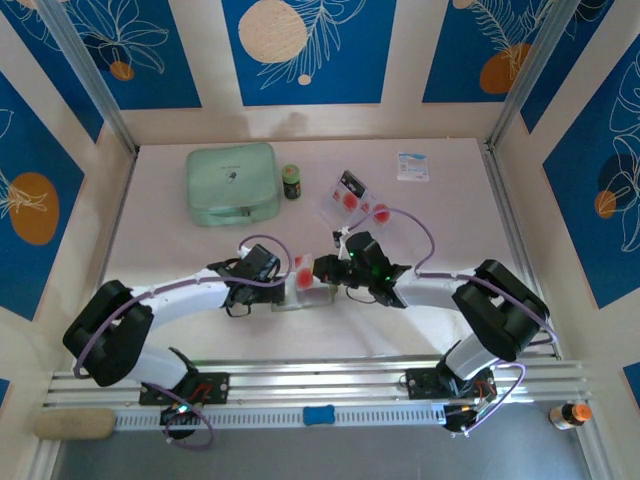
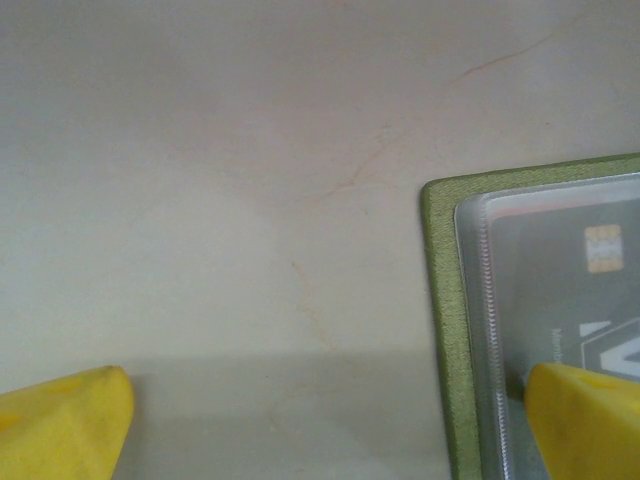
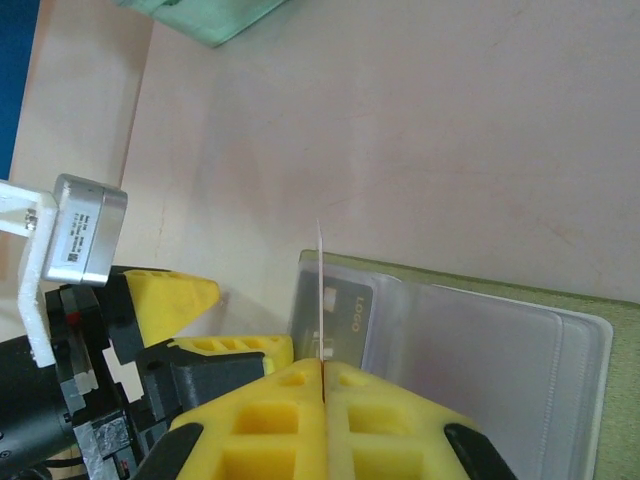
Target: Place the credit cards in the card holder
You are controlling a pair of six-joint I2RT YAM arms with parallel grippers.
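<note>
Pressed together, my right gripper pinches one thin white credit card edge-on over the open olive-green card holder, while my left gripper stands spread at that holder's edge.

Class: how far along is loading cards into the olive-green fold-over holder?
Done: one chip card sits inside the olive-green fold-over holder. In hand: the right gripper is shut on a thin card, edge-on above it; the open left gripper straddles its edge. Remaining: red-circled white cards in the clear plastic tray.
</note>
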